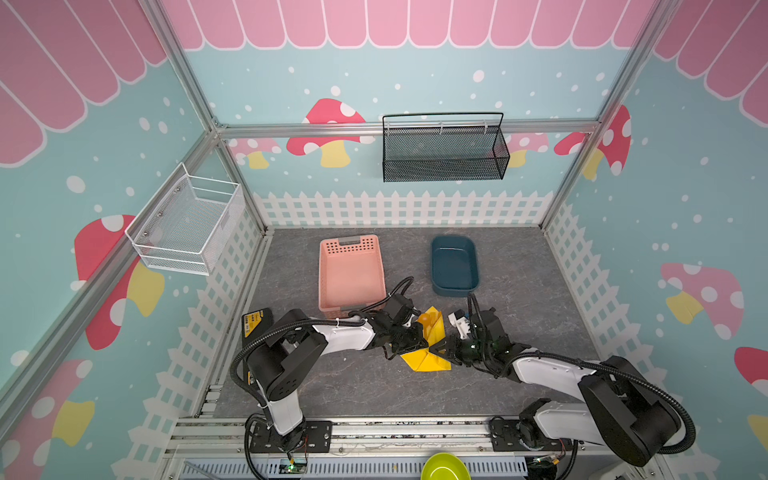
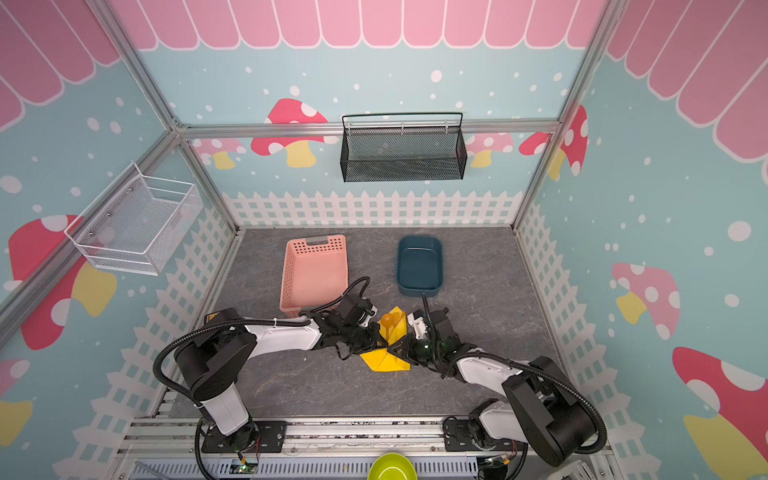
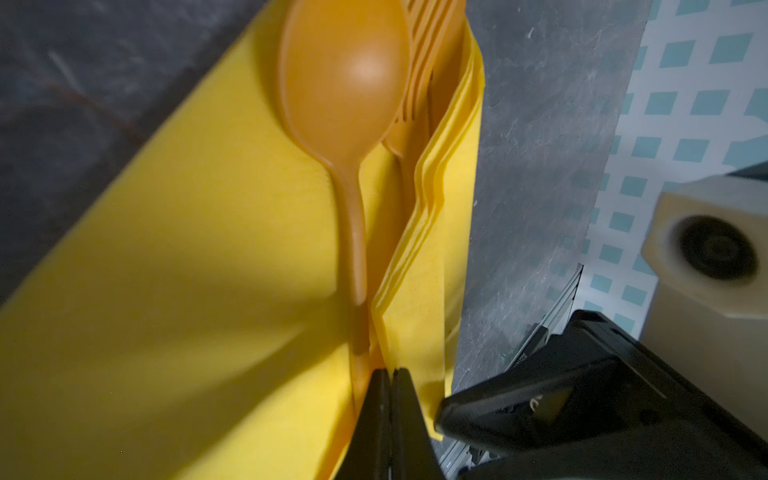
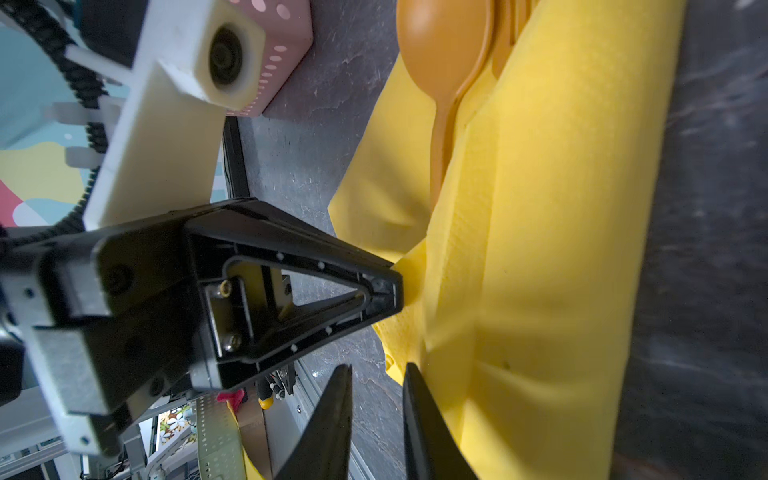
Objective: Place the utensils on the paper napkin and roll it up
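- Pink basket [image 1: 323, 282] sits left of middle, toward the table's [image 1: 332, 382] back edge. Its near wall is close behind the left gripper [image 3: 390, 374], so we judge there is little room to swing that way.
- Left gripper is clenched, and in both wrist views it seems to pinch the napkin's [image 3: 166, 291] raised fold down by the handles. We read this as holding the flap up so that rolling can begin.
- Napkin lies mid-table, nearer the front edge, between the two grippers. Part of it lies flat and part stands folded up beside the spoon [image 3: 345, 79].
- Spoon rests in the crease with its bowl toward the back edge and the fork [image 3: 432, 45] tucked just beside it. We cannot make out the knife.
- Right gripper [image 4: 377, 368] has its jaws a little apart and clamps nothing. One finger lies against the folded side, likely steadying it.
- Blue tub [image 1: 435, 270] stands well apart, toward the back edge. Bare table runs to the right and front edges, which we judge the freer way to roll.
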